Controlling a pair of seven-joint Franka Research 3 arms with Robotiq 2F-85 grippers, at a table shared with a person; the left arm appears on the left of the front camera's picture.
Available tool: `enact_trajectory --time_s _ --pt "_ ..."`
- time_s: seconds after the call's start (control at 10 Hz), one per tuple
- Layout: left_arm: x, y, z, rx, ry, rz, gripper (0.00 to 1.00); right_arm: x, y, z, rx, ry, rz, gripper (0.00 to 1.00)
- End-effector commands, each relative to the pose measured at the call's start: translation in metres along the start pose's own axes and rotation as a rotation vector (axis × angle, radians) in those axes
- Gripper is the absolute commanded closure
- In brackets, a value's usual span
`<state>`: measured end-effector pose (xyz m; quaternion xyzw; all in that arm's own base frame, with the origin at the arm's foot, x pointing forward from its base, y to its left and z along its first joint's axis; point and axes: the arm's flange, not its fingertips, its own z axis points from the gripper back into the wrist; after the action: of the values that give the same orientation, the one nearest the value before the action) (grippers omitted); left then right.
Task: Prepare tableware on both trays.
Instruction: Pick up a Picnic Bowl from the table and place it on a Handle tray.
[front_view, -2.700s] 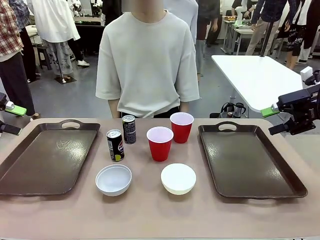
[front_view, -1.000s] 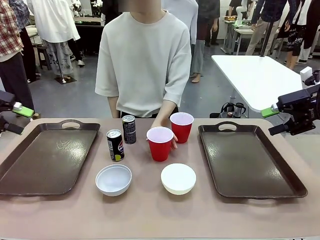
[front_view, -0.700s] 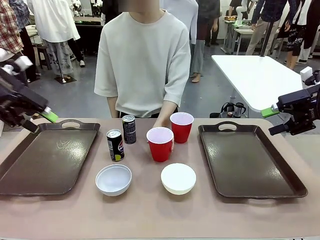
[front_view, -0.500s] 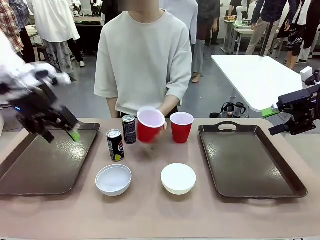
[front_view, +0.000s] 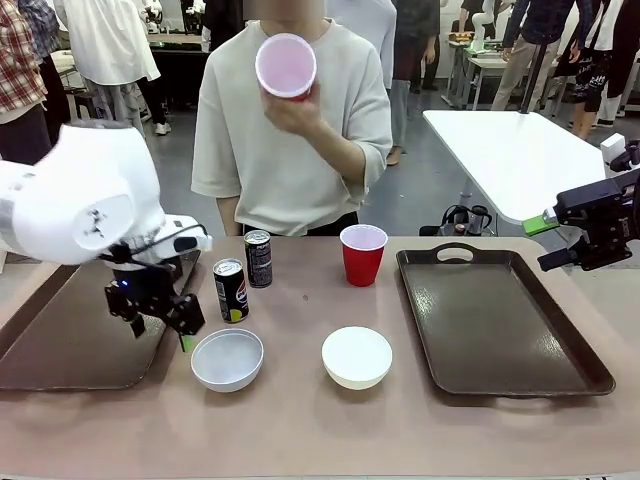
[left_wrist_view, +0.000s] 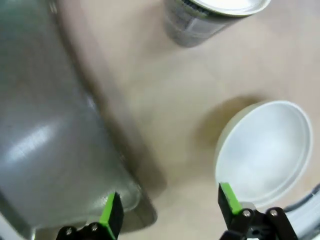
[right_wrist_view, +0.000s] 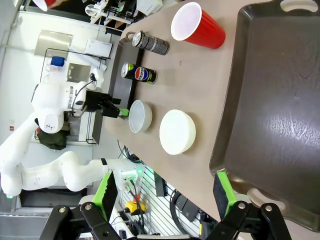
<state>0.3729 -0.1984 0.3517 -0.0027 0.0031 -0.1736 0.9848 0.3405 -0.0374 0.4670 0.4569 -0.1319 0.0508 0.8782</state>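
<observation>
My left gripper (front_view: 165, 318) hangs open low over the table, between the left tray's (front_view: 50, 345) near corner and the left white bowl (front_view: 227, 360). In the left wrist view its fingertips (left_wrist_view: 170, 210) stand wide with nothing between them, one by the tray corner (left_wrist_view: 50, 150), one at the bowl's rim (left_wrist_view: 265, 150). A Pepsi can (front_view: 230, 290) stands just behind, a second can (front_view: 258, 258) farther back. One red cup (front_view: 363, 254) stands mid-table; the person's hand holds another red cup (front_view: 286, 66) raised high. My right gripper (front_view: 548, 242) hovers open beyond the right tray (front_view: 500, 320).
A second white bowl (front_view: 357, 356) sits between the trays near the front. The right wrist view looks down on the right tray (right_wrist_view: 280, 115), the standing cup (right_wrist_view: 197, 25), both cans and both bowls, with open fingertips (right_wrist_view: 165, 190). A white table (front_view: 510, 150) stands behind.
My left arm swung in from the far left, across the left tray, down beside the left bowl. The person lifted the nearer red cup off the table to head height. Right arm unmoved.
</observation>
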Motion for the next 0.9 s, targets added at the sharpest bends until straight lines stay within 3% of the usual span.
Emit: enact_trajectory --time_s 0.0,0.4,0.8 --pt "-0.006 0.011 0.016 0.002 0.001 0.021 0.00 0.002 0.000 -0.001 0.027 -0.010 -0.004 0.00" --pt "-0.004 -0.004 0.000 -0.012 -0.008 0.002 0.00 0.002 0.000 -0.001 0.027 -0.010 -0.004 0.00" --pt "0.000 -0.024 -0.013 -0.030 -0.091 0.021 0.00 0.002 0.000 -0.001 0.027 -0.010 -0.004 0.00"
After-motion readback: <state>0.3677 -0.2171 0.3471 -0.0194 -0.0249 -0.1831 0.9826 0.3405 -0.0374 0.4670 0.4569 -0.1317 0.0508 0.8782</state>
